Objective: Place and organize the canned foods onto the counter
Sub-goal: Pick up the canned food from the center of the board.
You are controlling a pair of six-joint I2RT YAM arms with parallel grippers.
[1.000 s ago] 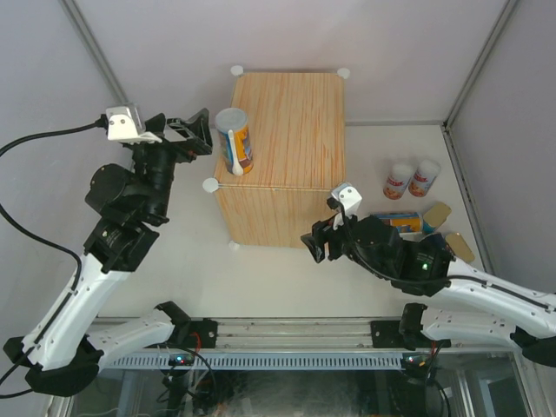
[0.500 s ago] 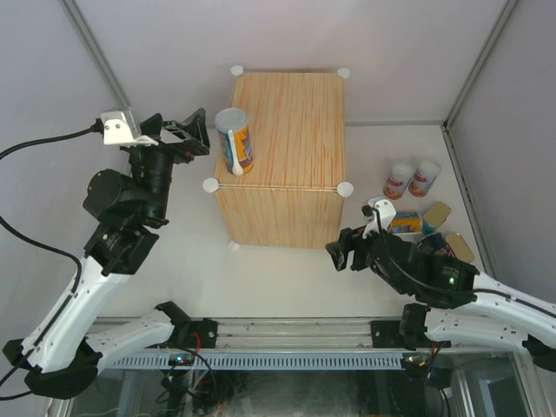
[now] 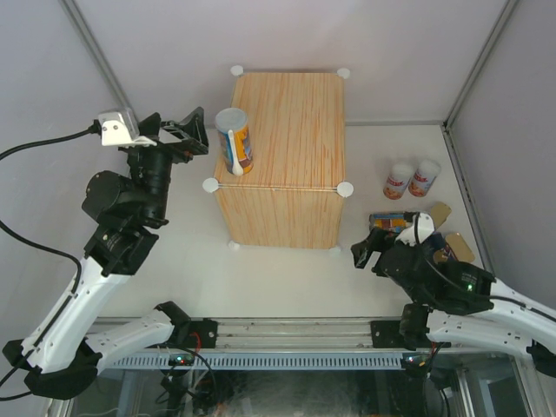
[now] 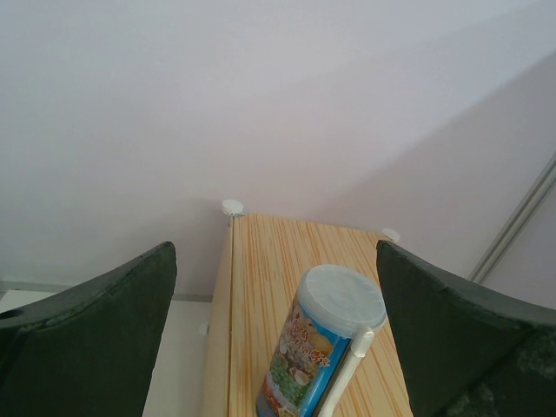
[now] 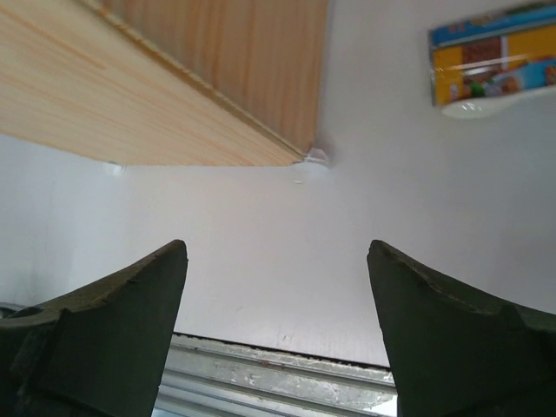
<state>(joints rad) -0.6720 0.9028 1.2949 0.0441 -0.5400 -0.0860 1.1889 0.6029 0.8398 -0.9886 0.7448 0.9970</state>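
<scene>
My left gripper (image 3: 195, 132) hangs just left of the counter (image 3: 295, 130), fingers spread wide and empty, hardly shifted from a second ago. One tall blue-orange can (image 3: 234, 141) stands upright on the counter's left edge, toward the near corner, unmoved. My right gripper (image 3: 366, 251) has swung right, away from the counter's front face, and now sits over the table off its right front corner, fingers spread, holding nothing. Just beyond it the second tall can (image 3: 390, 221) lies on its side. Two short white-red cans (image 3: 398, 181) stand farther back.
</scene>
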